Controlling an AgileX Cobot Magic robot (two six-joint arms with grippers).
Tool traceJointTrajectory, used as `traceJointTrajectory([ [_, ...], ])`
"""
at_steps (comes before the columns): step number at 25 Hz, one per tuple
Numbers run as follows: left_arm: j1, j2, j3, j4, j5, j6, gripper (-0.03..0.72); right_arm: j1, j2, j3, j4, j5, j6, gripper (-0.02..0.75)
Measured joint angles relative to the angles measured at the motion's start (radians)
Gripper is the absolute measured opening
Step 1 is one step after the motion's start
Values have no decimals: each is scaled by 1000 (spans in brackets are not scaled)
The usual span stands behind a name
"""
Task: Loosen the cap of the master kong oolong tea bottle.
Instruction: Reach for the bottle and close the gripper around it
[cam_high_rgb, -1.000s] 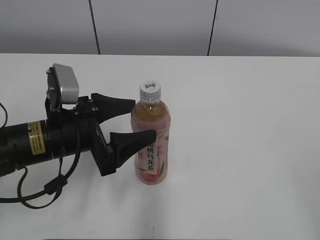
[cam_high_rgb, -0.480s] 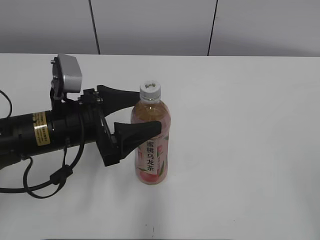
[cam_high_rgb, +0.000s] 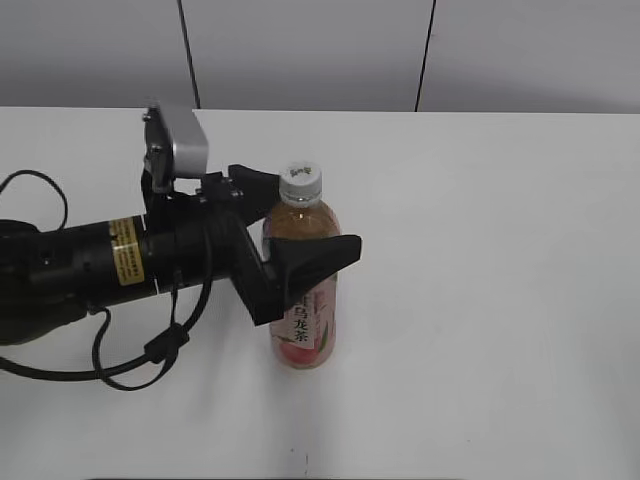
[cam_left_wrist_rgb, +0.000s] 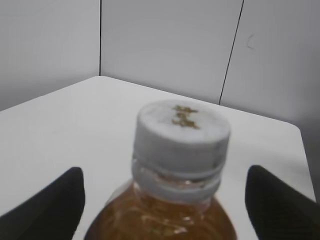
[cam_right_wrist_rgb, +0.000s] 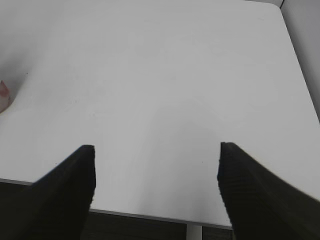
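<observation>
- The bottle (cam_high_rgb: 303, 290) stands upright near the middle of the table (cam_high_rgb: 500, 250), long axis vertical, white cap (cam_high_rgb: 300, 178) on top.
- The left gripper (cam_high_rgb: 300, 225) reaches in level from the left, fingers spread, one on the near side and one on the far side of the bottle's upper body, below the cap.
- In the left wrist view the cap (cam_left_wrist_rgb: 181, 132) sits centred between the two dark finger tips (cam_left_wrist_rgb: 50, 205), with clear gaps on both sides; nothing is gripped yet.
- The right gripper (cam_right_wrist_rgb: 155, 190) hangs open over bare table at the near edge, out of the exterior view; only a sliver of pink label shows at its far left.
- So the left arm is much the nearer; closing on the body would likely steady the bottle for the right to come to the cap.
</observation>
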Motion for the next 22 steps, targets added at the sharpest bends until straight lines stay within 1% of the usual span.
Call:
traceJointTrajectory([
  [8,-5,107,-6,-8,-15,-1,587,0,0,0,0,0,0,577],
  [16,-5,116,-7,-39,-32,-1,582,0,0,0,0,0,0,577],
  [19,-5,116,-7,-42,-34,-1,547,0,0,0,0,0,0,577],
  [22,-6,116,-7,-41,-39,-1,482,0,0,0,0,0,0,577],
])
